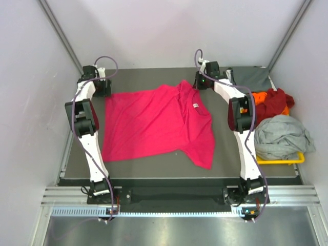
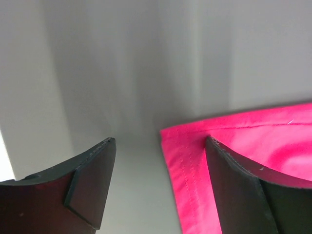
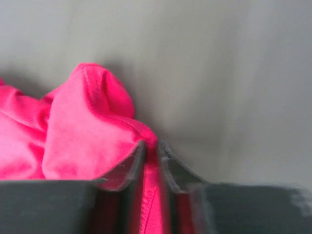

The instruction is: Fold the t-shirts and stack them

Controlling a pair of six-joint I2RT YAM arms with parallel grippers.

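- We are looking at a dark grey table (image 1: pixel 154 166) inside a white-walled booth (image 1: pixel 154 31), with both arm bases at its near edge.
- The magenta t-shirt (image 1: pixel 148 123) lies mostly flat across the middle of the table. It is turned sideways, with its white neck label (image 1: pixel 195 105) to the right and its hem to the left. The near right part is rumpled and hangs toward the near edge.
- The right gripper (image 3: pixel 151 146) is at the shirt's far right, by what looks like a sleeve. Its jaws are pressed almost together, with a bunched fold of pink cloth pinched between them.
- The left gripper (image 2: pixel 160 141) is at the shirt's far left corner. Its jaws are spread wide, one finger over the hem and the other over bare table, and nothing is gripped.
- Well to the right, a yellow bin (image 1: pixel 281 161) holds a light grey shirt (image 1: pixel 282 136), a dark red shirt (image 1: pixel 277 101) and an orange shirt (image 1: pixel 260 96). A dark grey shirt (image 1: pixel 248 78) lies in the far right corner.
- We judge that the step in hand is taking hold of the far edge for a first fold, and that only the right side is secured.
- We think the next move calls for the left gripper to drop and pinch the corner hem. Both arms can then lift evenly and carry the far edge toward the near one.
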